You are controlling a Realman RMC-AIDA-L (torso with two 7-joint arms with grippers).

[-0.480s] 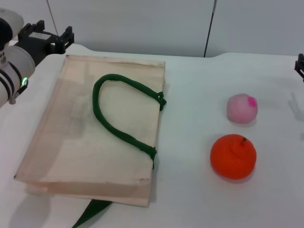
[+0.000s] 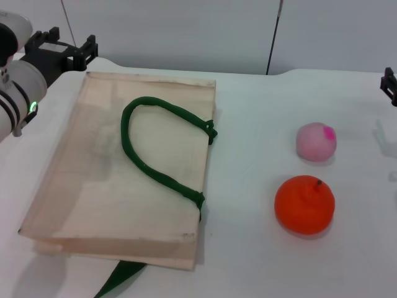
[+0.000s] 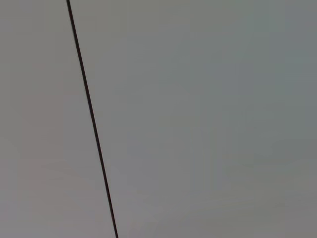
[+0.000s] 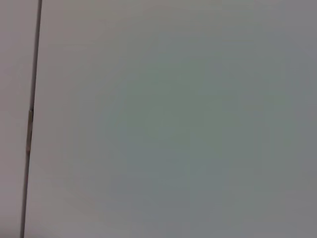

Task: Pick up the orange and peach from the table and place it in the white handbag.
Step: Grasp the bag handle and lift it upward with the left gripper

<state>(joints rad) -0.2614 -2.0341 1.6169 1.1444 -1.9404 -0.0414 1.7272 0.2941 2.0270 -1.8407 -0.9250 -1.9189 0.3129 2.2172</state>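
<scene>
The orange (image 2: 304, 204) rests on the white table (image 2: 248, 261) at the right, with its dark stem on top. Just behind it lies the peach (image 2: 316, 141), pale pink with a magenta spot. The white handbag (image 2: 93, 186) lies flat on the left half of the table, its green handle (image 2: 149, 161) looped on top. My left gripper (image 2: 72, 41) hovers open and empty past the bag's far left corner. Only a sliver of my right gripper (image 2: 389, 85) shows at the right edge, well behind the peach. Both wrist views show only a plain grey wall.
A green strap (image 2: 118, 279) trails out from under the bag's near edge. The table's far edge meets a grey wall with a dark vertical seam (image 2: 273, 37). Bare tabletop lies between the bag and the two fruits.
The visible bit of my right gripper has shifted slightly up and inward at the right edge. The fruits, the bag and the left arm have not moved.
</scene>
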